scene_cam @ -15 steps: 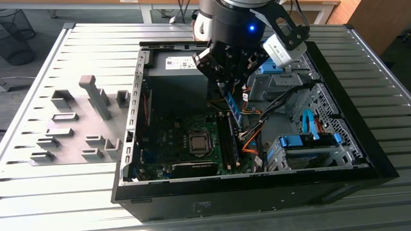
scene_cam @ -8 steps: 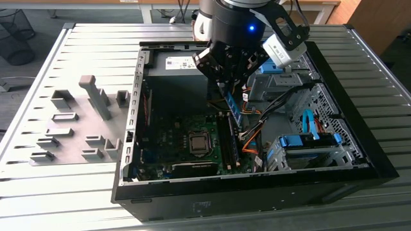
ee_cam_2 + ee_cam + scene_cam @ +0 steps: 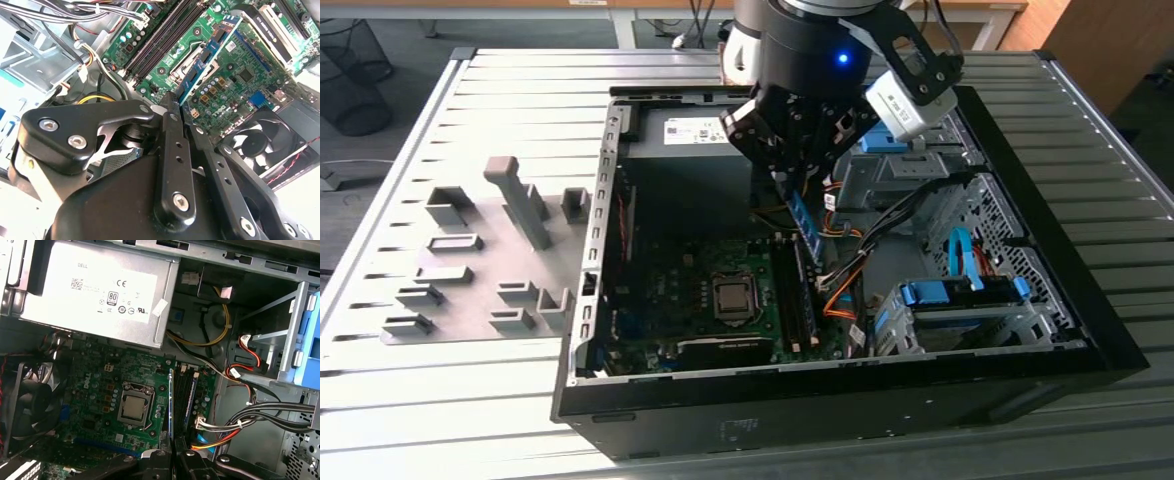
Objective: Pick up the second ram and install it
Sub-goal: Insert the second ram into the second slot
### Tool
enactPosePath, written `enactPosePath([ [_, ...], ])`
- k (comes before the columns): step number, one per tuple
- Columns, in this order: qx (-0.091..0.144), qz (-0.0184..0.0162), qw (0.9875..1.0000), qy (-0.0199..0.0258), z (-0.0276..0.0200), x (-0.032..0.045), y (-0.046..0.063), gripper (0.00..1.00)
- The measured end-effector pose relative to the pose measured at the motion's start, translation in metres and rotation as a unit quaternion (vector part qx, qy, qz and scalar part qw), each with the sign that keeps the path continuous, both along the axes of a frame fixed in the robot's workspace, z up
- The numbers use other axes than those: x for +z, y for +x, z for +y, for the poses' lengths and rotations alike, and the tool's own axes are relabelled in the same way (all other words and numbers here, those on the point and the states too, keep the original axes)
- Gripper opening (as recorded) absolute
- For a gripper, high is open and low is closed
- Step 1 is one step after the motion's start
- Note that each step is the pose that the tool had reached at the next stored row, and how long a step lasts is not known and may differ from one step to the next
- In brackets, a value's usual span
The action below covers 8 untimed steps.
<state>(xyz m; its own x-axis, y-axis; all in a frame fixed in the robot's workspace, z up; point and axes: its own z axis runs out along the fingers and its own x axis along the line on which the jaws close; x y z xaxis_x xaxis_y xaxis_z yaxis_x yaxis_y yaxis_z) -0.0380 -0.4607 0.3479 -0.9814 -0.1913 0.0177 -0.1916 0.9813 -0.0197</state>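
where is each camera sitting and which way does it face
Exterior view: off the arm, looking down at the open computer case on the slatted table; shows the arm and claw holding the second ram.
First wrist view: on the wrist, facing down onto the motherboard; claw at the frame edge.
Second wrist view: on the wrist behind the claw, facing along it.
Both wrist views share the ram and motherboard.

exterior view: high, angled down at open case [image 3: 1067,300] | both wrist views: close above motherboard [image 3: 100,385]
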Motion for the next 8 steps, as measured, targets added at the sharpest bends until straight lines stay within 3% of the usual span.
enactPosePath([
  [8, -0.010, 0.0000, 1.0000, 0.0000, 0.0000, -0.0001, 0.0000, 0.14],
])
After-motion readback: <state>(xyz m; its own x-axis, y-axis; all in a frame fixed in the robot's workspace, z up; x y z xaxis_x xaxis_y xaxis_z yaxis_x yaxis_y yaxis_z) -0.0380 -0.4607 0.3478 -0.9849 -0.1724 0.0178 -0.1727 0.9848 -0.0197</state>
